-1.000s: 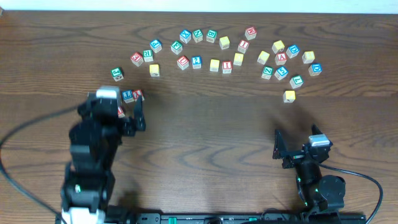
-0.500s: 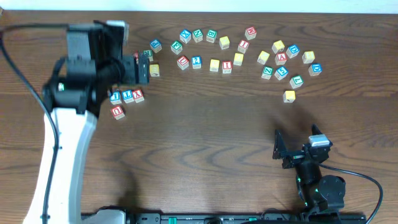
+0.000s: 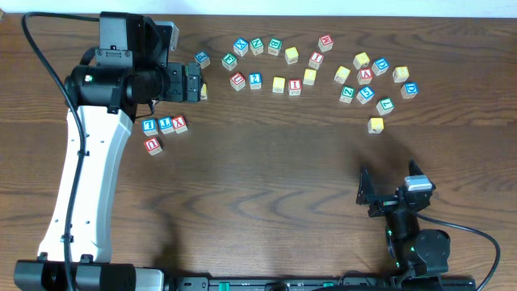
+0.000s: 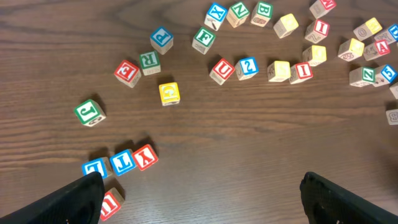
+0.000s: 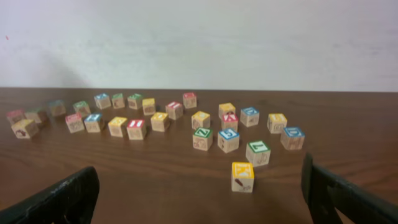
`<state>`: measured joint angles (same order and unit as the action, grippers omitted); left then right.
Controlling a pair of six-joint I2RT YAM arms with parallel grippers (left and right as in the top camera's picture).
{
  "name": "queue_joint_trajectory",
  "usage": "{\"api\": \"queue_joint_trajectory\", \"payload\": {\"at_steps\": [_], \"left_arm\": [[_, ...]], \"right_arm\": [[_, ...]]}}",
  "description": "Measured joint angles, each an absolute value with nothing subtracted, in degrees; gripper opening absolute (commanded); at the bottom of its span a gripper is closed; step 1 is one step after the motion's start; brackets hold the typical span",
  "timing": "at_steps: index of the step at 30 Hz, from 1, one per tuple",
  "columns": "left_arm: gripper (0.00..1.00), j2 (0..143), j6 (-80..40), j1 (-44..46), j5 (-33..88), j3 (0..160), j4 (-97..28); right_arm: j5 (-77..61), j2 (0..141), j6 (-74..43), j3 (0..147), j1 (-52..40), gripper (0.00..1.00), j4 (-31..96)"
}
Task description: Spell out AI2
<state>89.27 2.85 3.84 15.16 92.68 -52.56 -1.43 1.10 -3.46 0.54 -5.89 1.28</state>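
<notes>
Left gripper [image 3: 194,83], overhead: jaws spread, holding nothing, poised above the left end of the scattered blocks [image 3: 275,45]. Right gripper [image 3: 386,194] sat near the front edge, likewise spread and empty. Red A block [image 3: 365,75], red I block [image 3: 295,86] and blue 2 block [image 3: 255,79] lay apart within the scatter.

Left wrist: we read 2 [image 4: 247,66] and I [image 4: 303,71] with a yellow block [image 4: 279,70] between them; no block sat between the fingers.

Right wrist: blocks stood well ahead, none gripped.

We judged no character placed yet; all three picks remained.
</notes>
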Motion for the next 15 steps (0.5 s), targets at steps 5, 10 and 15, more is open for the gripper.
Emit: {"api": "queue_joint_trajectory", "payload": {"at_steps": [5, 10, 15], "left_arm": [[0.99, 89.27, 2.85, 3.84, 15.22, 92.68, -53.69], [0.99, 89.27, 2.83, 3.84, 15.35, 92.68, -53.74], [0.99, 89.27, 2.72, 3.84, 15.38, 92.68, -53.78]], "right_arm": [[1.69, 1.13, -3.46, 0.54, -5.89, 0.99, 0.08], [5.02, 1.13, -3.73, 0.54, -5.89, 0.99, -2.52], [6.07, 1.43, -6.66, 0.99, -5.65, 0.99, -8.64]]}}
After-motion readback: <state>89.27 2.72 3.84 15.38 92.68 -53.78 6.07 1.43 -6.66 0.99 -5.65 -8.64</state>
